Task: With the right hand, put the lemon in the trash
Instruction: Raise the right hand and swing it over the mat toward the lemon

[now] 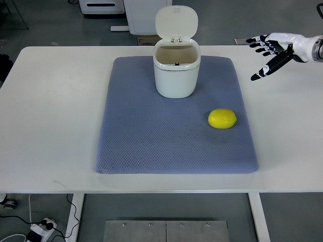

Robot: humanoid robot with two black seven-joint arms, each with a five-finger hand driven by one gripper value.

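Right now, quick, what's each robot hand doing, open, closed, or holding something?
Right hand: open, fingers spread, holding nothing, up over the white table's far right, well away from the yellow lemon.
Left hand: not in view.

A white tabletop (55, 116) holds a blue-grey mat (151, 146). The right robot hand (270, 50) hovers with fingers spread above the far right corner, well apart from everything. Between it and the lemon (222, 118) lies only bare mat and tabletop. The one tall obstacle is the white trash bin (176, 75), standing at the mat's far middle, its lid (176, 22) tipped up behind (so the mouth is open from above). Clear mat separates lemon and bin. The tabletop's left half is unoccupied.
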